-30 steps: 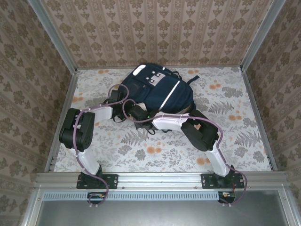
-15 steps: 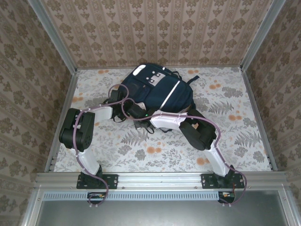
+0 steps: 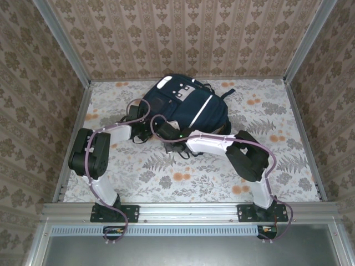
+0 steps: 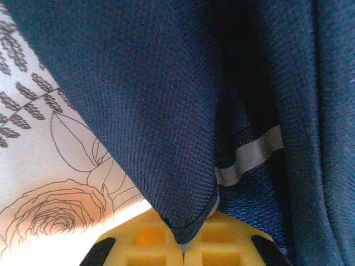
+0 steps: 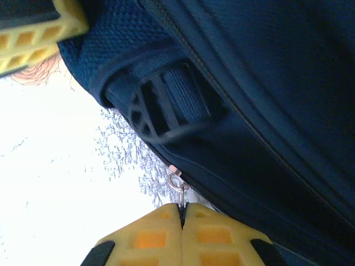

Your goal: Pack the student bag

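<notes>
The student bag (image 3: 188, 105), navy with a white stripe, lies at the back middle of the floral table. My left gripper (image 3: 145, 132) is at the bag's near-left edge. In the left wrist view, the left gripper (image 4: 183, 244) is shut on a fold of the bag's navy fabric (image 4: 155, 100). My right gripper (image 3: 162, 128) sits just right of it. In the right wrist view, the right gripper (image 5: 182, 208) is shut on a small metal zipper pull (image 5: 177, 183) at the bag's edge (image 5: 266, 111). The left gripper's yellow fingers (image 5: 33, 33) show at that view's top left.
Wallpapered walls with aluminium posts (image 3: 61, 39) close in the table on three sides. A dark strap buckle (image 5: 161, 111) lies on the bag near the zipper pull. Bare floral tablecloth (image 3: 183, 177) stretches in front of the bag, with more to the right (image 3: 272, 122).
The right arm's elbow has swung to the right and its wrist has shifted slightly to the right along the bag's near edge. The left arm and the bag have barely moved.
</notes>
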You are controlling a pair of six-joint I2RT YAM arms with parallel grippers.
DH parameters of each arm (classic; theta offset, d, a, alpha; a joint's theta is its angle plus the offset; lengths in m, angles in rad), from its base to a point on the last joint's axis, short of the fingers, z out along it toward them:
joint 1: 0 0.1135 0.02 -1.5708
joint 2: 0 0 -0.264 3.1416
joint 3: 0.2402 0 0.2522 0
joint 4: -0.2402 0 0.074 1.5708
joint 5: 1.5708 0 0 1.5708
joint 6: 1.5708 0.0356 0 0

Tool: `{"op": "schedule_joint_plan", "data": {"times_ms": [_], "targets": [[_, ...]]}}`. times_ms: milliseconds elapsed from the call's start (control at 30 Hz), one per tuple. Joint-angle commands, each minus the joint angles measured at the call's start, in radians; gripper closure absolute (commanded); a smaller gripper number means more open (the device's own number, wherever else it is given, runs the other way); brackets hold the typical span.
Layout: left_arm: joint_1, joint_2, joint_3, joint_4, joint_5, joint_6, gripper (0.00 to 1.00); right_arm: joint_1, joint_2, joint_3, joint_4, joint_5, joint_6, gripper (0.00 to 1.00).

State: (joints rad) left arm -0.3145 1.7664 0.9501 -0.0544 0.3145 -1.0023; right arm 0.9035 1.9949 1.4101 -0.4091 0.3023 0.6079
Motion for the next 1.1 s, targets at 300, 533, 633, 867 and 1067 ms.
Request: {"op": "schedule_joint_plan", "data": {"times_ms": [300,533,633,867,1067], "targets": [[0.125,-0.123,-0.032,-0.061,-0.064,0.010,1.00,0.008,-0.298,-0.246,-0.185,0.093,0.082,1.00],[0.228,-0.147,-0.051,-0.115,-0.050,0.082,1.00,-0.047,-0.442,-0.388,-0.245,0.141,0.070,1.00],[0.268,-0.136,-0.043,-0.127,-0.037,0.109,1.00,-0.095,-0.490,-0.433,-0.251,0.149,0.042,1.00],[0.285,-0.121,0.028,-0.177,0.004,0.156,0.92,-0.121,-0.535,-0.454,-0.134,0.024,-0.070,1.00],[0.173,-0.238,0.004,-0.281,-0.012,0.094,0.59,-0.092,-0.515,-0.442,-0.092,-0.010,-0.056,1.00]]}}
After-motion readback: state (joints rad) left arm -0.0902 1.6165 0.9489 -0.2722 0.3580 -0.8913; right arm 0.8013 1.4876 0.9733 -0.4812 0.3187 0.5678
